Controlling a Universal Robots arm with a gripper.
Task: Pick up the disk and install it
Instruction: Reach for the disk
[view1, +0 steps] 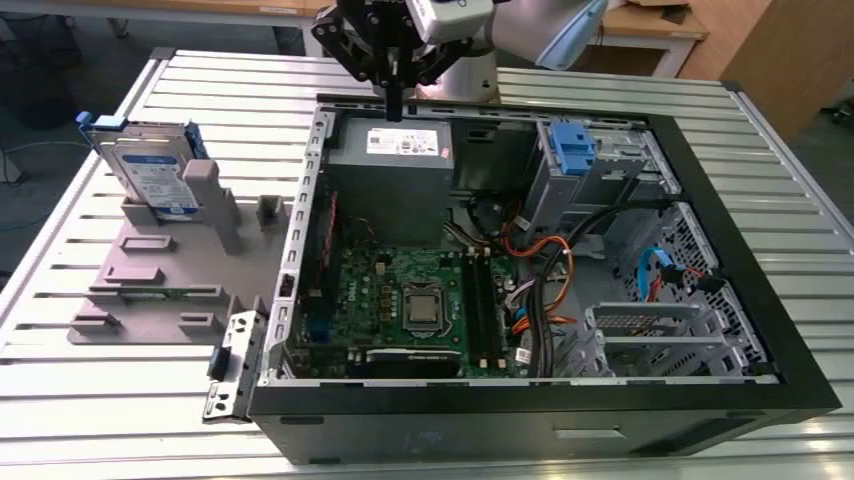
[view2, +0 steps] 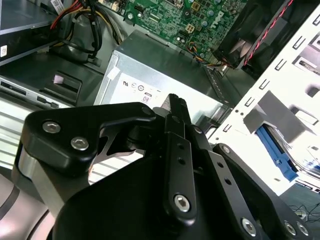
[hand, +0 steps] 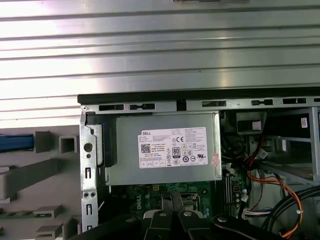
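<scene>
The black pincer (view1: 394, 108) hangs at the top centre of the exterior view, fingers pressed together and empty. It is over the grey metal box with a white sticker (view1: 400, 150) inside the lidless black computer case (view1: 534, 430). The flat silver disk with blue side rails (view1: 144, 165) stands upright in a grey plastic rack (view1: 147, 265), upper left, on the slatted metal surface (view1: 80, 390).

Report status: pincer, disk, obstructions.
Pincer shut, empty, above power supply. Disk upright in grey stand, exterior view's left, untouched. Case wall stands between.

Slatted table (view1: 94, 400) under computer case (view1: 534, 425), grey fixture (view1: 147, 285)
</scene>
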